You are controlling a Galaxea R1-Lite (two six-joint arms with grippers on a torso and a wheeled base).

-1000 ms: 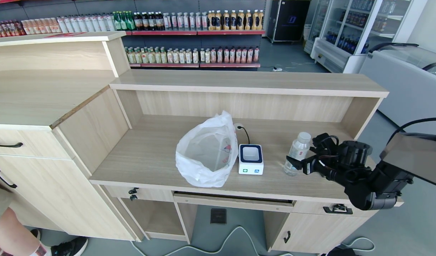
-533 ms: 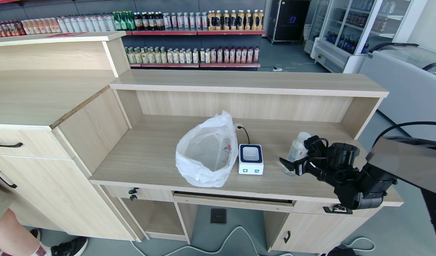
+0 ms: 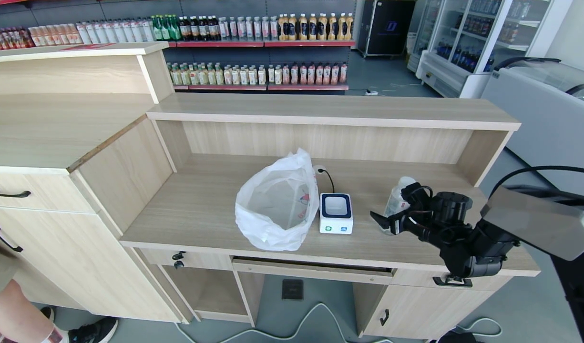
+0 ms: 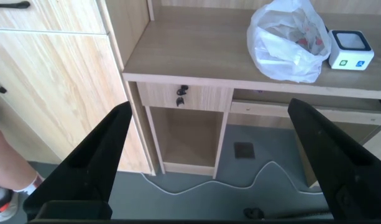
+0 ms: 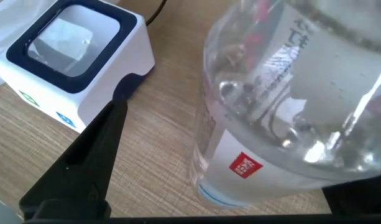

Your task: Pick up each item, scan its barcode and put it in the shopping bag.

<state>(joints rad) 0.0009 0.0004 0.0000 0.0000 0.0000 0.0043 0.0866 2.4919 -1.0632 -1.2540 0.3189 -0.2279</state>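
A clear water bottle (image 3: 397,199) with a white cap stands upright on the counter's right part. My right gripper (image 3: 389,217) is open around its lower half. In the right wrist view the bottle (image 5: 283,112) sits between the fingers, and the one black finger (image 5: 78,168) in sight stands apart from its wall. Left of the bottle is the white barcode scanner (image 3: 336,213) with its dark window up, also seen close by as the scanner (image 5: 69,53). The white shopping bag (image 3: 277,207) stands open beside it. My left gripper (image 4: 210,109) hangs open in front of the counter, higher than its top, holding nothing.
The wooden counter (image 3: 201,209) has a raised back shelf and a taller cabinet on its left. A black cable runs behind the scanner. From the left wrist, the bag (image 4: 283,40) and the scanner (image 4: 352,48) are seen on the counter above a floor with cables.
My right gripper has moved left along the counter to the bottle, which now partly hides behind it. Bag and scanner have not moved.
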